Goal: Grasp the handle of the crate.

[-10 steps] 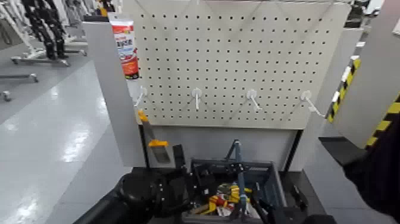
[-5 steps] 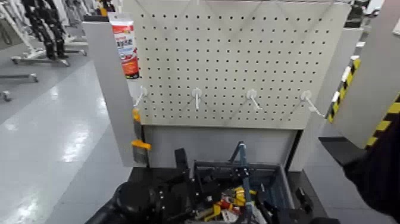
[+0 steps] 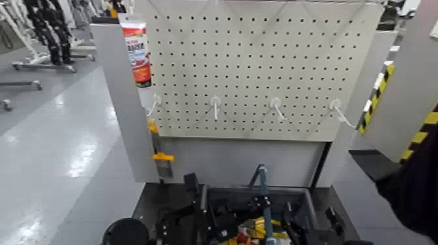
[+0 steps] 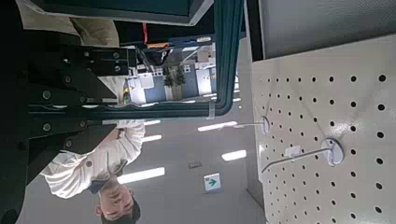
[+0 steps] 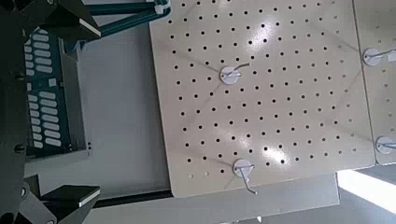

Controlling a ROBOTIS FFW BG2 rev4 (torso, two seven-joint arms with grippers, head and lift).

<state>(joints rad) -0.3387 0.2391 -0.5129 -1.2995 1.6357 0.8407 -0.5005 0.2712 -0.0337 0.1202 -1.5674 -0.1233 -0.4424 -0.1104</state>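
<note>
head view: the small grey-blue slotted plastic crate (image 3: pixel 296 201) sits on the dark counter (image 3: pixel 153 199), against the counter's far edge below the white pegboard (image 3: pixel 261 65) with its white hooks (image 3: pixel 215 104). red and yellow tools (image 3: pixel 257 229) lie inside. the thin blue-grey bail handle (image 3: pixel 262 182) stands upright over the crate's middle. the left end effector (image 3: pixel 195 218) is at the crate's middle, closed on the handle, the right end effector (image 3: pixel 306 233) at its near right corner; the right one is open and does not touch the handle.

left wrist view: a teal bar runs near the pegboard; a person in a pale sleeve (image 4: pixel 93 168) stands behind.

right wrist view: the crate's slotted wall (image 5: pixel 47 93) and a teal bar of the handle (image 5: pixel 126 9) lie before the pegboard.

the handle looks stiff, thin and smooth, the loaded crate fairly light; taking hold at the top middle of the bar should keep it level.
</note>
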